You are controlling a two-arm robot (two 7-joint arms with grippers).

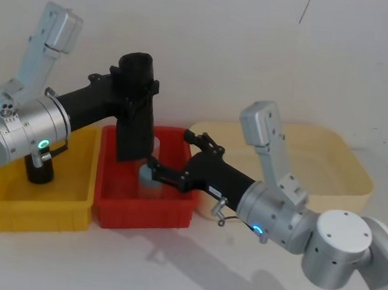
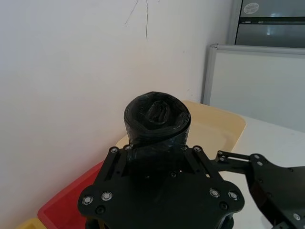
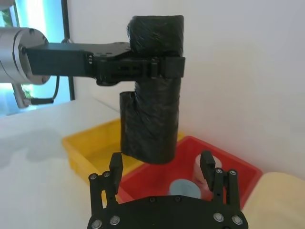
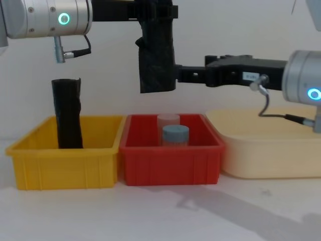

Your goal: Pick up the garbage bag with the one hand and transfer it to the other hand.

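Observation:
The garbage bag [image 4: 156,55], a creased black bundle, hangs upright in the air above the red bin [image 4: 170,160]. My left gripper [image 4: 156,11], on the arm with the green ring light, is shut on the bag's upper part [image 3: 155,67]. Its rolled top [image 2: 157,114] pokes up past the fingers. My right gripper [image 4: 183,74], on the blue-lit arm, reaches in from the right at the height of the bag's lower half. It stands open [image 3: 162,167], with the bag's lower end [image 3: 147,138] just ahead of the gap between its fingers.
A stiff black roll [image 4: 67,113] stands in the yellow bin [image 4: 65,160] on the left. The red bin holds a clear cup and a grey-blue capped container [image 4: 175,134]. A cream tub [image 4: 271,150] sits on the right. A white wall is close behind.

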